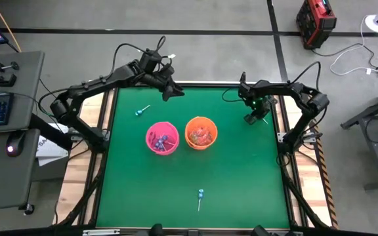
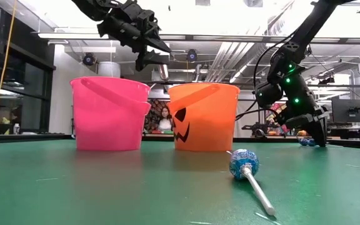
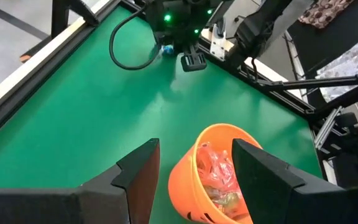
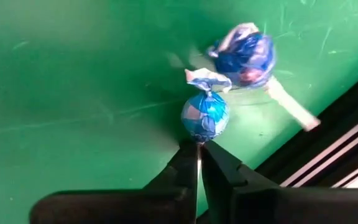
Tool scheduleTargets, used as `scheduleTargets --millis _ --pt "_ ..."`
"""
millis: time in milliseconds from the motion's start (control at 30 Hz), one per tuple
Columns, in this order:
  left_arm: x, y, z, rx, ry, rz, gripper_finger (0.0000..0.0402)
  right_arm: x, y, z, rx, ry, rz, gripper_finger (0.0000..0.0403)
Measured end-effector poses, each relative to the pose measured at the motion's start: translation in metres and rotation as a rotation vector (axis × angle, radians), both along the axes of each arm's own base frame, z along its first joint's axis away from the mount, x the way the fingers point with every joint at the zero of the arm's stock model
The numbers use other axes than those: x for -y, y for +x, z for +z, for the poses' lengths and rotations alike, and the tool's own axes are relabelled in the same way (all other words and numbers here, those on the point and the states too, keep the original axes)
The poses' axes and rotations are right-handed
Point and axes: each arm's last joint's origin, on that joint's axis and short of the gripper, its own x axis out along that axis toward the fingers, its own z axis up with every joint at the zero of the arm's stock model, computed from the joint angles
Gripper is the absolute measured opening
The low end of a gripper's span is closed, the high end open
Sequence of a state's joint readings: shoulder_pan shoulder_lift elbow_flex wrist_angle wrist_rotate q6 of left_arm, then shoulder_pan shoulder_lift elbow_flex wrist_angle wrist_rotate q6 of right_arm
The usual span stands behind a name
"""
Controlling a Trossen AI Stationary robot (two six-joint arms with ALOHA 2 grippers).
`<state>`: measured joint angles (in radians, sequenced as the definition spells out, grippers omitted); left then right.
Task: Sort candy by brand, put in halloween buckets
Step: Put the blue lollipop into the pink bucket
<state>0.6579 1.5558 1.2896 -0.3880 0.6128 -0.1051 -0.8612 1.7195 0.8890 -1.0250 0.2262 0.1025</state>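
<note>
Your right gripper (image 4: 199, 148): fingers pressed together on a blue lollipop (image 4: 205, 116) stick, upper right of the mat | your left gripper (image 3: 194, 168): spread, empty, high behind the buckets | pink and orange buckets side by side, centre | loose lollipops (image 1: 201, 195) lower centre, upper left.

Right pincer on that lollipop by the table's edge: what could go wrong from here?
1. The right pincer is shut on only the thin stick just below the lollipop head, so the lollipop may swing or slip when lifted.
2. A second lollipop lies right beside it and could get dragged or knocked toward the table's edge.
3. The open left pincer hovers behind the buckets, near the route to the pink bucket.
</note>
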Motion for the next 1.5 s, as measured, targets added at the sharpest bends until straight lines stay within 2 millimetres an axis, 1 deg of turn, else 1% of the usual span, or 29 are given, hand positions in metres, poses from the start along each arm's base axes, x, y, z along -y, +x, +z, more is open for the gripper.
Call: scheduleTargets --millis 133,233,333,433,533,667,733,800,900,967,1033,1133,1233,1300,1367,1500 --pt "0.001 -0.001 -0.001 -0.015 -0.011 -0.001 0.019 -0.003 0.002 0.0 0.005 0.03 0.033 0.0003" --pt "0.002 -0.001 0.0 -0.005 -0.016 -0.018 0.019 -0.012 0.005 0.006 0.005 0.064 0.062 0.0002" --pt "0.006 -0.005 0.008 0.042 -0.014 -0.083 0.019 -0.025 0.007 0.023 0.041 0.053 0.101 0.0001" --pt "0.01 -0.01 0.018 0.078 -0.002 -0.104 0.019 -0.04 0.008 0.048 0.163 0.025 0.102 0.0001" --pt "0.015 -0.016 0.029 0.106 0.024 -0.101 0.019 -0.058 0.012 0.075 0.403 0.006 0.088 0.0001" --pt "0.021 -0.025 0.042 0.134 0.033 -0.074 0.019 -0.076 0.025 0.115 0.864 -0.057 0.138 0.0" --pt "0.023 -0.028 0.047 0.135 0.032 -0.036 0.019 -0.084 0.039 0.137 1.116 -0.118 0.204 0.0" --pt "0.024 -0.032 0.051 0.133 0.033 0.012 0.019 -0.091 0.053 0.158 1.319 -0.201 0.269 0.0" --pt "0.027 -0.035 0.056 0.133 0.01 0.066 0.019 -0.1 0.077 0.174 1.537 -0.286 0.394 0.0" --pt "0.03 -0.036 0.059 0.14 -0.019 0.078 0.019 -0.106 0.097 0.177 1.64 -0.325 0.455 0.0" --pt "0.035 -0.038 0.064 0.154 -0.037 0.079 0.019 -0.112 0.118 0.172 1.701 -0.36 0.487 0.0" --pt "0.045 -0.043 0.073 0.185 -0.043 0.067 0.019 -0.12 0.147 0.156 1.75 -0.384 0.53 0.0" --pt "0.056 -0.05 0.084 0.217 -0.034 0.052 0.019 -0.131 0.173 0.133 1.791 -0.348 0.524 0.0" --pt "0.062 -0.056 0.09 0.239 -0.025 0.044 0.019 -0.139 0.189 0.12 1.796 -0.326 0.5 0.0" --pt "0.068 -0.063 0.096 0.252 -0.009 0.036 0.019 -0.146 0.206 0.113 1.78 -0.332 0.471 0.0" --pt "0.082 -0.082 0.102 0.227 0.049 0.017 0.019 -0.161 0.244 0.11 1.72 -0.344 0.485 0.0"
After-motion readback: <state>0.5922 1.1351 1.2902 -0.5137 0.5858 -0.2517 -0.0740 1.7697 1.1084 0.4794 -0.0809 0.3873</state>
